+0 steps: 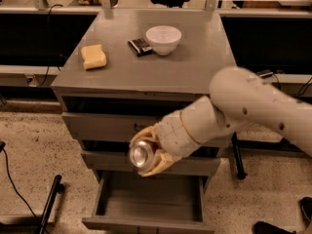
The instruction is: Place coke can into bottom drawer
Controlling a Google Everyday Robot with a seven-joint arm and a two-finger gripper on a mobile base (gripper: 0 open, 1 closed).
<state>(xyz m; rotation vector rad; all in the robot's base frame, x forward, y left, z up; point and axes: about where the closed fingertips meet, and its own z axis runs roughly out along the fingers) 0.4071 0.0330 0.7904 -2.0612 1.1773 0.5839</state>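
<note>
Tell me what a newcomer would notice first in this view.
The big white arm reaches in from the right, its gripper closed around a soda can held sideways in front of the cabinet. Just below, the bottom drawer stands pulled open. On the cabinet top sit a white bowl, a yellow sponge and a small dark packet.

Dim warm light, fingers (pixel 157 165) (lower centre) lit

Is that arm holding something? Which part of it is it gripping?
Yes. The gripper holds the coke can by its round sides, with a silver end facing the camera, above the open bottom drawer.
</note>
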